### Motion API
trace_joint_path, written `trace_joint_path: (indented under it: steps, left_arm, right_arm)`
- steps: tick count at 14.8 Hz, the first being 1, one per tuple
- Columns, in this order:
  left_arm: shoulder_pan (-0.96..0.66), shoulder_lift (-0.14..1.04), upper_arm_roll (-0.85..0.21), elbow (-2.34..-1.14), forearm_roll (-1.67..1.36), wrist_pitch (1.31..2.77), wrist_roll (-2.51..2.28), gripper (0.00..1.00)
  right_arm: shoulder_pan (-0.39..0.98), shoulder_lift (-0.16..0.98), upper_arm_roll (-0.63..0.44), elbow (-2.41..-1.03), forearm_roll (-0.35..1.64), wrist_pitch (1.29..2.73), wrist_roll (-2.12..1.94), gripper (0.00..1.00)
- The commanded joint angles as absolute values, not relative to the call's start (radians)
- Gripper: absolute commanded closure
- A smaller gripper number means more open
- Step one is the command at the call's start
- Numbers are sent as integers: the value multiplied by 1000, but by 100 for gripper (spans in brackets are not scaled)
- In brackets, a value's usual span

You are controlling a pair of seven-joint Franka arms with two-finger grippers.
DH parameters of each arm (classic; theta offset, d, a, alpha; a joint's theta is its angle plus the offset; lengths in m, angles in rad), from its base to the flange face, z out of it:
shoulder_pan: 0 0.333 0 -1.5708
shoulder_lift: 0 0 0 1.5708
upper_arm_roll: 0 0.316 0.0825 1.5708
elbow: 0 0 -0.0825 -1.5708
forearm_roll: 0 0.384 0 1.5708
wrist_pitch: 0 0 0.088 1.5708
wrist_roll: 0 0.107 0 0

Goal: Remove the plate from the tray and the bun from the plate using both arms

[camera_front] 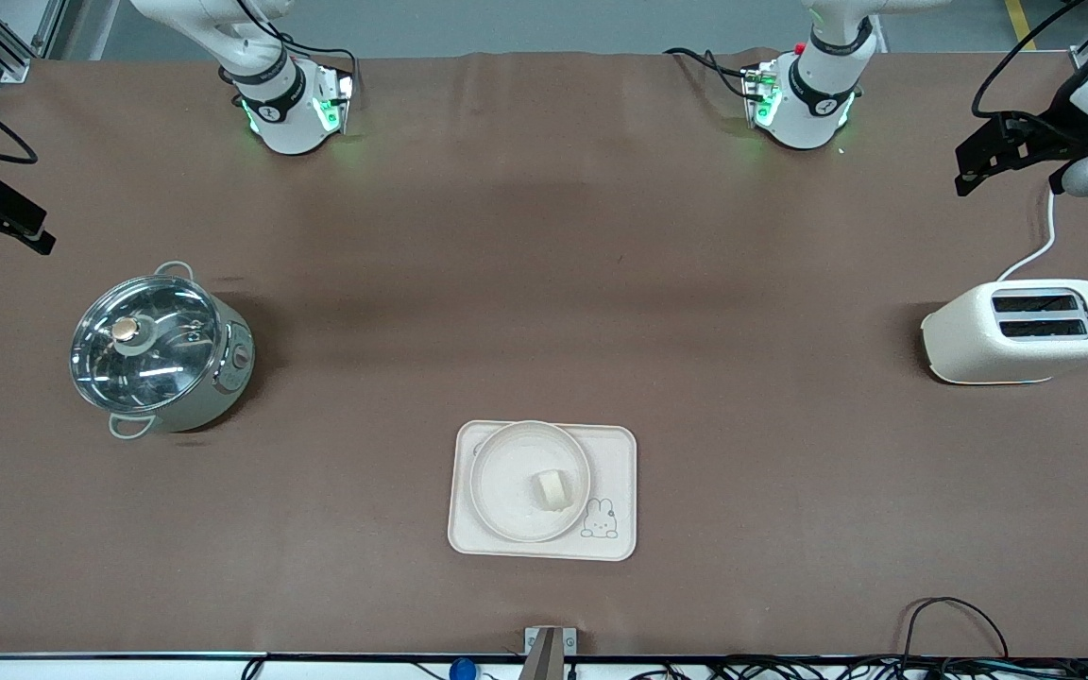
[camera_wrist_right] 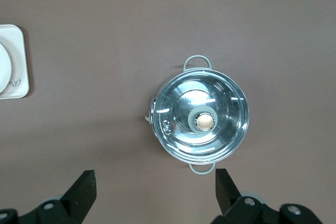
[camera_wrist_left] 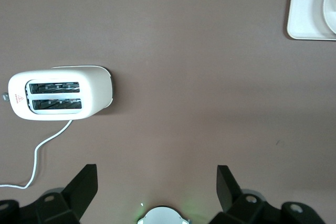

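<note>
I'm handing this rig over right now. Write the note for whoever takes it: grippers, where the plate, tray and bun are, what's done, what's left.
Left gripper: open, empty, high over bare table near the toaster.
Right gripper: open, empty, high over the table near the lidded pot.
Both arms wait.
Tray: flat on the table near the front camera's edge, midway between pot and toaster.
Plate: on the tray, toward the right arm's end of it.
Bun: on the plate.
Done: nothing.
Left: lift the plate off the tray, take the bun off the plate.
</note>
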State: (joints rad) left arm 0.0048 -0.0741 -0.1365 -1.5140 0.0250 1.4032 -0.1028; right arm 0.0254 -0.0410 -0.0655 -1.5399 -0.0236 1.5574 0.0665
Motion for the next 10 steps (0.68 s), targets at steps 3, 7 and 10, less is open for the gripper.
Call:
trace_joint_path:
  steps: [3, 7, 10]
  left_arm:
    - [9, -69, -141, -1500, 29, 1399, -91, 0]
    - [14, -55, -140, -1479, 26, 1399, -87, 0]
    - [17, -54, -140, -1480, 26, 1399, -84, 0]
  right_arm:
    - [21, -57, -57, -1565, -6, 1566, 52, 0]
    - [21, -48, -55, -1565, -2, 1578, 54, 0]
    - [78, -12, -55, -1565, 3, 1626, 61, 0]
